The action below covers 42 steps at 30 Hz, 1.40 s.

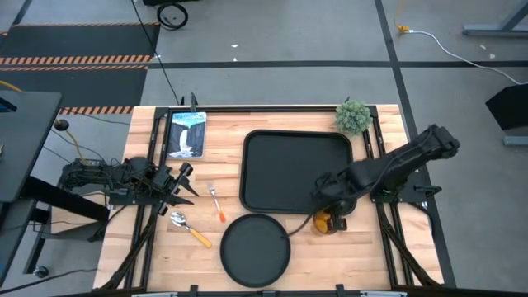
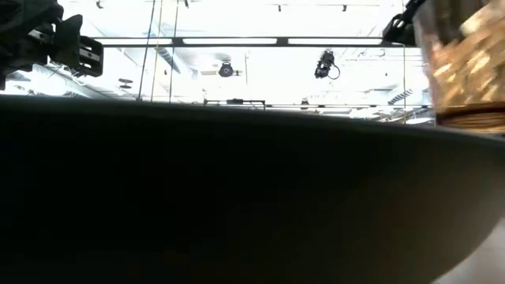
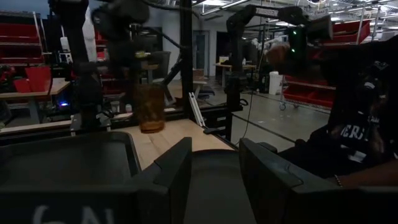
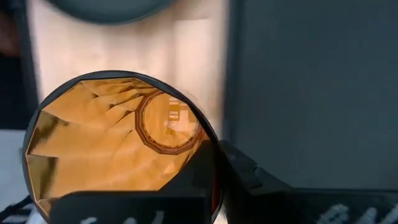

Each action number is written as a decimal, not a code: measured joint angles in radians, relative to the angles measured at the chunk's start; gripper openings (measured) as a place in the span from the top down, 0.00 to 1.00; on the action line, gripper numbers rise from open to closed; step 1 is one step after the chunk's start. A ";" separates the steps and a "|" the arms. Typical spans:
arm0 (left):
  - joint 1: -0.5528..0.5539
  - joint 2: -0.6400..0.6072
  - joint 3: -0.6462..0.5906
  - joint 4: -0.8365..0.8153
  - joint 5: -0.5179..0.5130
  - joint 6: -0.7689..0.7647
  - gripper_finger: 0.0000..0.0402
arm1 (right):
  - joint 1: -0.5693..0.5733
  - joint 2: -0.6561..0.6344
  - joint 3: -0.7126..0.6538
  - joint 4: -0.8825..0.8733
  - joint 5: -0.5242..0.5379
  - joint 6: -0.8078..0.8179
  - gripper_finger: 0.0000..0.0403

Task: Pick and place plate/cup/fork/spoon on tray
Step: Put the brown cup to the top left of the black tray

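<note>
right wrist view | right fingers (image 4: 205, 186) clamped on cup (image 4: 118, 143) rim | beside tray (image 4: 311, 93)

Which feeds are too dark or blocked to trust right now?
Low view: a dark out-of-focus rim, probably the plate, fills most of the frame beneath glaring ceiling lights. Left wrist view: dim, cup murky. Right wrist view: cup close, brightly lit. High view: evenly lit.

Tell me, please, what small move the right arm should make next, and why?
Probably lift slightly: the right gripper sits at the cup, one finger inside its rim, just above the table beside the tray, not on it.
</note>
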 joint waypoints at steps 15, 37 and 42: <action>0.000 0.000 0.000 0.000 0.000 0.000 0.65 | -0.455 -0.162 0.000 -0.083 0.051 -0.271 0.96; 0.000 0.000 0.000 0.000 0.000 0.000 0.65 | -1.160 -0.163 -0.177 0.005 0.025 -0.498 0.96; 0.000 0.000 0.000 0.000 0.000 0.000 0.65 | -1.272 -0.163 -0.256 0.085 0.013 -0.497 0.96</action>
